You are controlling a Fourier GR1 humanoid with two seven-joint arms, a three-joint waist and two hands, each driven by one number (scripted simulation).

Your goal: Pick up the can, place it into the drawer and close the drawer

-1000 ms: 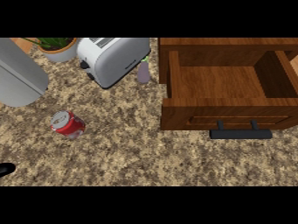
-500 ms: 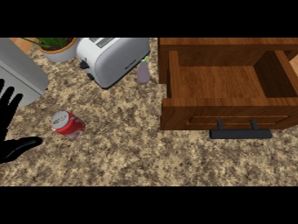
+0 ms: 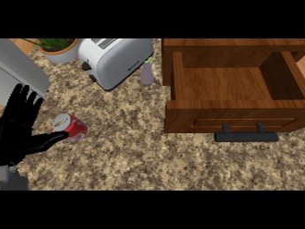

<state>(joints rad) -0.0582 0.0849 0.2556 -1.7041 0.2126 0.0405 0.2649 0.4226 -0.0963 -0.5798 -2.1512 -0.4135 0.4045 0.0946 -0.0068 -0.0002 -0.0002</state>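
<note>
A red can (image 3: 71, 126) with a silver top stands on the speckled counter at the left. My left hand (image 3: 13, 134) is just left of it, open, fingers straight and pointing up the view, thumb stretched toward the can's lower side and at its edge. The wooden drawer (image 3: 181, 85) stands pulled out at the right, its inside bare, with a dark handle (image 3: 246, 135) on its front. My right hand is out of view.
A white toaster (image 3: 115, 60) sits behind the can, a potted plant (image 3: 57, 48) at the back left, a small purple eggplant (image 3: 146, 74) between toaster and drawer. A grey appliance (image 3: 9, 71) fills the left edge.
My left hand rose from the lower left corner and moved right, up to the can. The can and drawer have stayed put.
</note>
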